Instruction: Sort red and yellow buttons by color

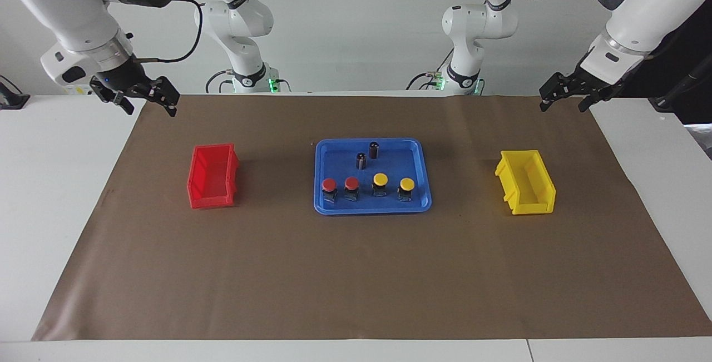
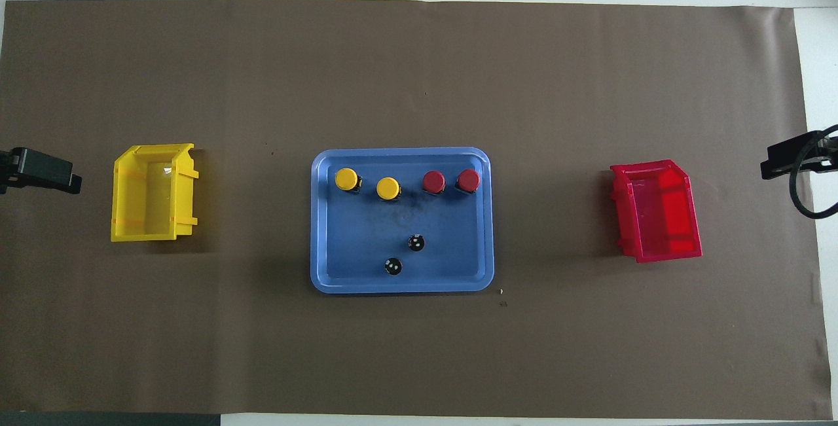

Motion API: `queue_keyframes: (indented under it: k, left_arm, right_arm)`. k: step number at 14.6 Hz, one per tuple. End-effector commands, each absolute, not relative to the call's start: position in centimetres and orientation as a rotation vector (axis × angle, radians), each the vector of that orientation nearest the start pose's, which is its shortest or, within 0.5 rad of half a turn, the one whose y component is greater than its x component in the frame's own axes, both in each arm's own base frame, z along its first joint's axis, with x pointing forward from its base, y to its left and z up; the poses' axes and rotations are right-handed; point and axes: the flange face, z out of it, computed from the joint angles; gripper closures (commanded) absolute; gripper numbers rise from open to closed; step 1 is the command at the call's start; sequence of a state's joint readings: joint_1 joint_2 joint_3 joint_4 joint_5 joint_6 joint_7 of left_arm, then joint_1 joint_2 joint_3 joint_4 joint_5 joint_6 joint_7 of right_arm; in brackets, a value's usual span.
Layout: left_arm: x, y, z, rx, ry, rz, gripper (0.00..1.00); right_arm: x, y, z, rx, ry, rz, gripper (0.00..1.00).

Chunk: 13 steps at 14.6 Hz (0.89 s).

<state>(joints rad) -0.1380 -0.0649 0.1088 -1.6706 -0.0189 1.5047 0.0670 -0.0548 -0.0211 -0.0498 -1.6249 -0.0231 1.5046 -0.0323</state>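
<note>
Both arms at rest, raised at opposite ends of the surface point(image 1: 356, 273). Left end effector point(image 1: 568, 97) over the middle of the mat's edge at the left arm's end, fingers spread wide, holding nothing. Right end effector point(image 1: 146, 99) over the middle of the edge at the right arm's end, likewise spread wide and unladen.

Blue tray point(image 1: 371, 207) at mid-surface. Nearest the robots within it: two dark cylinders point(image 1: 374, 149), upright, no part of the sort. Farther along, at the tray's edge away from the robots: four buttons in one row running across the surface. Two yellow buttons point(image 1: 406, 185) toward the left arm's end, two red buttons point(image 1: 330, 185) toward the right arm's end. All four upright on black block bases, domed caps pointing up, long axis vertical; the row's reds standing apart, with a clear gap between them.

Yellow bin point(image 1: 525, 182) toward the left arm's end, red bin point(image 1: 212, 176) toward the right arm's end, each well apart from the tray, nothing seen inside.

Judged step: sorting not yet begun; first pick pending. Next move calls for a descent from above onto an outer button, fingers straddling the cap or base, clear of its neighbour. Yellow to the left arm, red to the right, by proximity to the matching bins.
</note>
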Motion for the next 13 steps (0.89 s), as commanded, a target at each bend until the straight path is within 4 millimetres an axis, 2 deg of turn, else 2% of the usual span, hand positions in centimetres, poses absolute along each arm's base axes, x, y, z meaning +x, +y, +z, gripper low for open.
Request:
queue_keyframes:
  k: [1, 10, 13]
  left_arm:
    - [52.2, -1.4, 61.1, -3.15, 0.161, 0.168, 0.0]
    - [52.2, -1.4, 61.1, -3.15, 0.161, 0.168, 0.0]
    - [52.2, -1.5, 61.1, -3.15, 0.164, 0.168, 0.0]
  right_arm:
    - [52.8, -5.9, 60.6, -3.145, 0.09, 0.168, 0.0]
    - [52.8, -5.6, 60.6, -3.146, 0.068, 0.166, 0.0]
    - [54.1, -3.2, 60.5, -3.155, 0.014, 0.089, 0.0]
